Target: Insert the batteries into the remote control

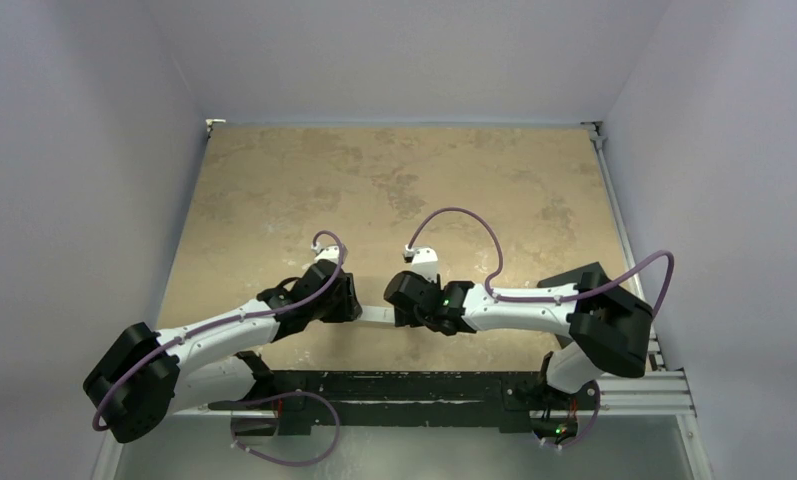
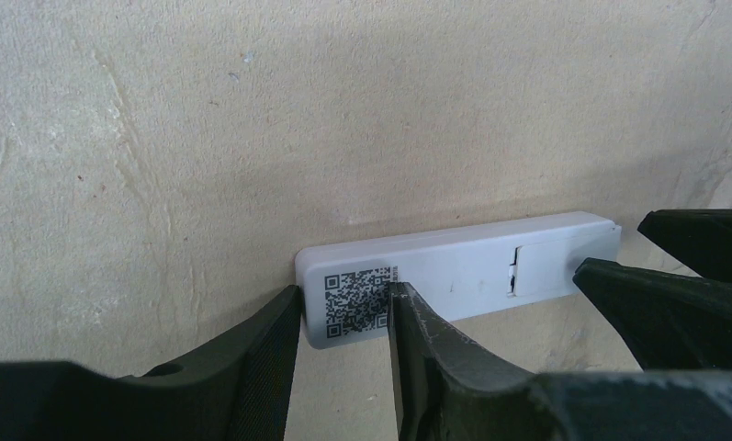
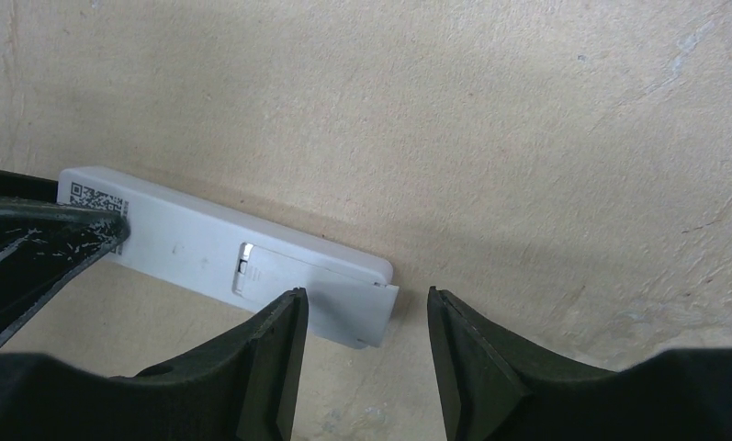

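Observation:
The remote control (image 1: 374, 315) lies back up on the tan table between my two grippers. Its white back carries a QR label (image 2: 357, 299) at one end. At the other end the battery cover (image 3: 343, 308) sticks out a little past the body. My left gripper (image 2: 342, 292) is open around the QR end: one finger sits against the short end, the other rests over the label. My right gripper (image 3: 366, 294) is open at the cover end, with its left finger over the cover and its right finger clear beside it. The batteries are out of view.
The tan mottled table (image 1: 394, 190) stretches away behind the arms, with white walls on three sides. A black rail with cables (image 1: 404, 385) runs along the near edge between the arm bases.

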